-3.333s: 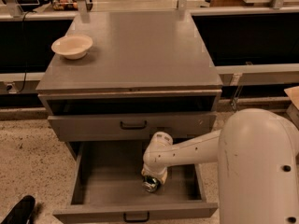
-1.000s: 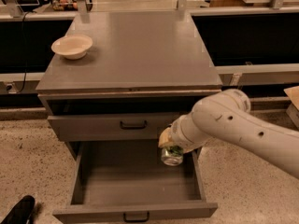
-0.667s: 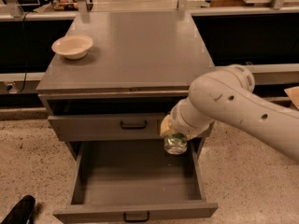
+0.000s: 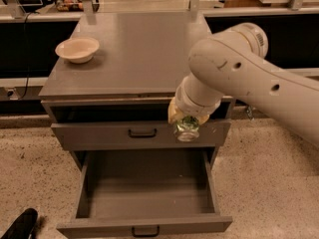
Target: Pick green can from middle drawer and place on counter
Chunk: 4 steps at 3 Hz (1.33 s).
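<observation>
My gripper (image 4: 186,125) is shut on the green can (image 4: 187,129), whose silver end faces the camera. It hangs in the air in front of the shallower drawer front, above the open middle drawer (image 4: 144,188), whose floor shows bare. The gripper sits just below the front edge of the counter (image 4: 134,49), toward its right side. My white arm (image 4: 249,78) reaches in from the right and hides the counter's right front corner.
A cream bowl (image 4: 77,49) sits on the counter's left side. The shallower drawer above (image 4: 99,133) is shut, with a dark gap over it. A black object (image 4: 20,225) lies on the speckled floor at the lower left. Dark shelving runs behind the cabinet.
My gripper has lifted the green can out of the middle drawer and raised it to just under the counter's front edge. The arm has swung up and to the right.
</observation>
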Each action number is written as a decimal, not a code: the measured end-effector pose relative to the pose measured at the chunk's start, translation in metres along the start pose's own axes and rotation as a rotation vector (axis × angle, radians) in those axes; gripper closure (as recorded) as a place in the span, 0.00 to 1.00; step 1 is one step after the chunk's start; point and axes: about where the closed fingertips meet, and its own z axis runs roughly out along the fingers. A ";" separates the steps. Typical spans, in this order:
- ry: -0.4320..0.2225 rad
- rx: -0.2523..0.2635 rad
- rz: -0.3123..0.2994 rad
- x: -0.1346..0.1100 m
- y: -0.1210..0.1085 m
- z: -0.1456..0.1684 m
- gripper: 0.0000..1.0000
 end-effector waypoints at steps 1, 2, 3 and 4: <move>0.008 -0.008 -0.004 0.026 -0.008 -0.039 1.00; 0.020 -0.023 0.021 0.064 -0.017 -0.064 1.00; 0.015 -0.014 0.039 0.096 -0.033 -0.067 1.00; -0.041 0.022 0.101 0.134 -0.040 -0.040 1.00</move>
